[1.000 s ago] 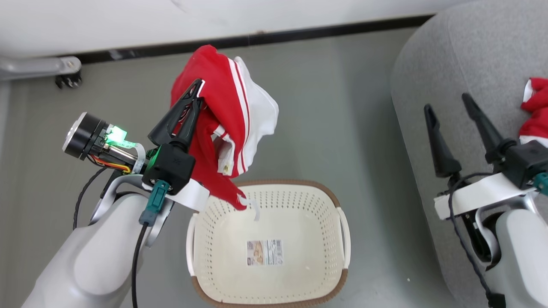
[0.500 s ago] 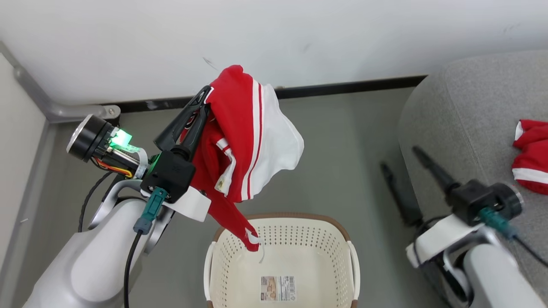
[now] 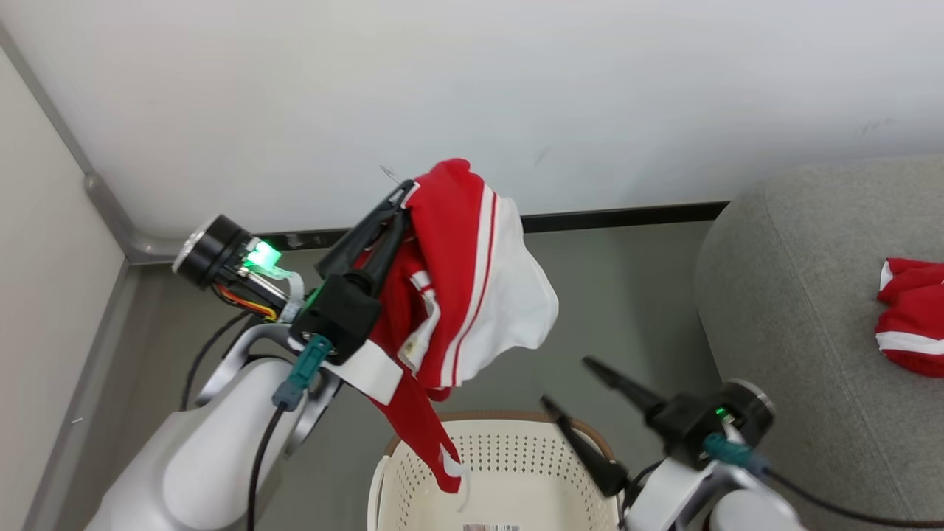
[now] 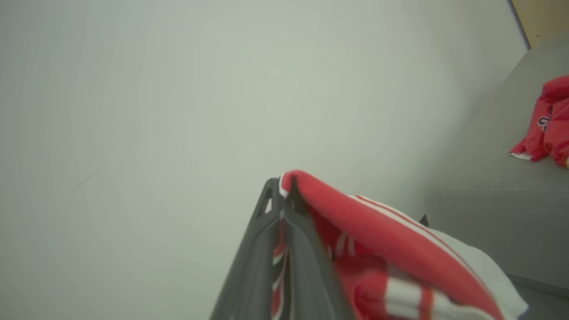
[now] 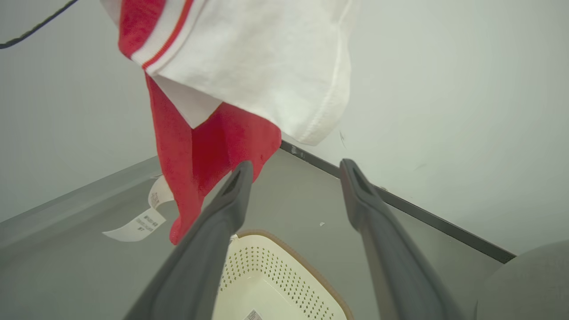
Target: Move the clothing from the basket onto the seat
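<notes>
Aloft, left pincer (image 3: 405, 193) clamps clothing (image 3: 472, 295) above basket (image 3: 509, 417) rim; right pincer (image 3: 566, 381), spread, over floor (image 3: 627, 295) near seat (image 3: 796, 295).

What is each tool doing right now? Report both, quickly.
Left tool: closed, holding a soft red fabric garment with white trim stripes.
Right tool: open, holding nothing.

You'll see red-and-white clothing (image 3: 472, 295) hanging above the cream basket (image 3: 509, 457) at 6 o'clock, another piece (image 3: 911, 324) on the grey seat (image 3: 796, 310) at 3.
</notes>
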You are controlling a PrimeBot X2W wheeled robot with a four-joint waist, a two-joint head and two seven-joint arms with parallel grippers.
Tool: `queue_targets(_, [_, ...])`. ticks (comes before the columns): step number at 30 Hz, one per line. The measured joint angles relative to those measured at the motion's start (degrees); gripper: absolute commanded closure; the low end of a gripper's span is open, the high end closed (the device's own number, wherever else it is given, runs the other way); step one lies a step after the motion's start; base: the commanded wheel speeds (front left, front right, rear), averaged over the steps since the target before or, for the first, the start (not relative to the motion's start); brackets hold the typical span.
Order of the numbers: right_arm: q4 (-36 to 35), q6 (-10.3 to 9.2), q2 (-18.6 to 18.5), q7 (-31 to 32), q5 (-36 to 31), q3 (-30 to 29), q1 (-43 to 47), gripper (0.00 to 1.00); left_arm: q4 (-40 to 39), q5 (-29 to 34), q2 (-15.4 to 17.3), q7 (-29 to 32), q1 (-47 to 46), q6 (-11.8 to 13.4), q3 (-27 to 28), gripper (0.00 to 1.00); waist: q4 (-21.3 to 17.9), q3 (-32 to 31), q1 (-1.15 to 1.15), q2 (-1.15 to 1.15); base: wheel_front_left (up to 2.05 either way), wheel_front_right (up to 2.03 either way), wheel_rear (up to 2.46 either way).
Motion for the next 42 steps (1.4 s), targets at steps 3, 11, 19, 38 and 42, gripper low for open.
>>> queue_targets(3, [0.7, 0.01, 0.3, 0.2, 2.0, 5.8, -0.1, 0.00, 0.2, 0.0, -1.2, 1.0, -0.1, -0.6, -1.0, 1.00, 0.3, -1.1, 0.00, 0.00, 0.00, 0.00, 0.00])
queue_targets(11, [2.5, 0.01, 1.6, 0.9, 7.1, 14.5, -0.6, 0.00, 1.1, 0.0, -3.1, 3.0, -1.4, -1.7, -2.6, 1.00, 1.0, -3.2, 0.00, 0.00, 0.00, 0.00, 0.00])
queue_targets(19, [5.7, 0.00, 2.1, 0.8, 9.4, 15.6, -4.3, 0.00, 1.5, 0.0, -4.7, 6.0, -1.9, -2.3, -4.2, 1.00, 1.6, -4.2, 0.00, 0.00, 0.00, 0.00, 0.00])
queue_targets(38, [16.7, 0.01, 5.5, 0.8, 13.5, 22.2, -11.2, 0.00, 1.6, 0.1, -8.3, 9.4, -4.7, -2.8, -6.8, 1.00, 3.2, -4.5, 0.00, 0.00, 0.00, 0.00, 0.00])
queue_targets(42, [18.6, 0.01, 5.8, 0.7, 12.6, 23.1, -13.2, 0.63, 1.6, 0.1, -8.3, 9.9, -4.7, -2.8, -6.8, 1.00, 3.6, -4.4, 0.00, 0.00, 0.00, 0.00, 0.00])
